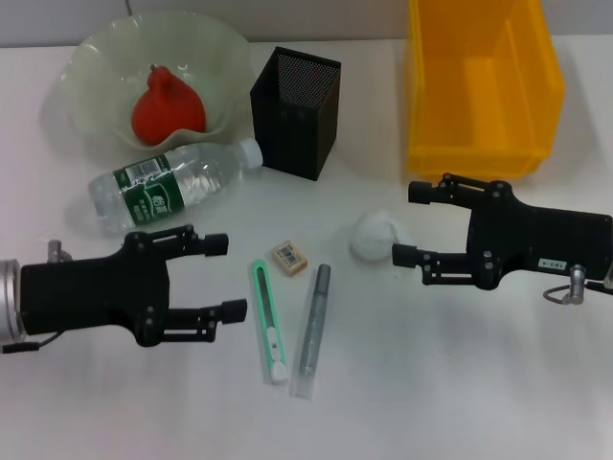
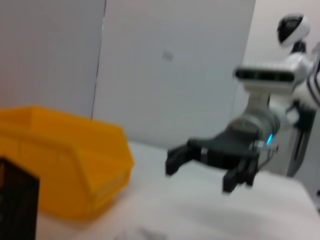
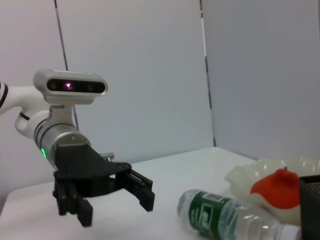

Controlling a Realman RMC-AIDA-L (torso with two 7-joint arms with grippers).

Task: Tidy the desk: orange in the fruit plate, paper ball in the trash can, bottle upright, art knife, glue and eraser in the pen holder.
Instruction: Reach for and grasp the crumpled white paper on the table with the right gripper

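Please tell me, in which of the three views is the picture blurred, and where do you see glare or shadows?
Left wrist view: soft and smeared, the right gripper and yellow bin lack crisp edges. Right wrist view: sharper, the left gripper and lying water bottle read clearly. Head view: even light from above, only faint shadows beside the mesh pen holder, and mild highlights on the bottle.

The white desk (image 1: 460, 383) carries a fruit plate (image 1: 220, 57), a mesh pen holder (image 1: 295, 112) and a yellow bin (image 1: 479, 86) along its far side. A bottle (image 1: 172, 187) lies on its side just beyond the left end effector (image 1: 226, 278). Between that and the right end effector (image 1: 410, 222) lie an art knife (image 1: 269, 321), an eraser (image 1: 288, 257), a glue stick (image 1: 314, 331) and a paper ball (image 1: 372, 236).
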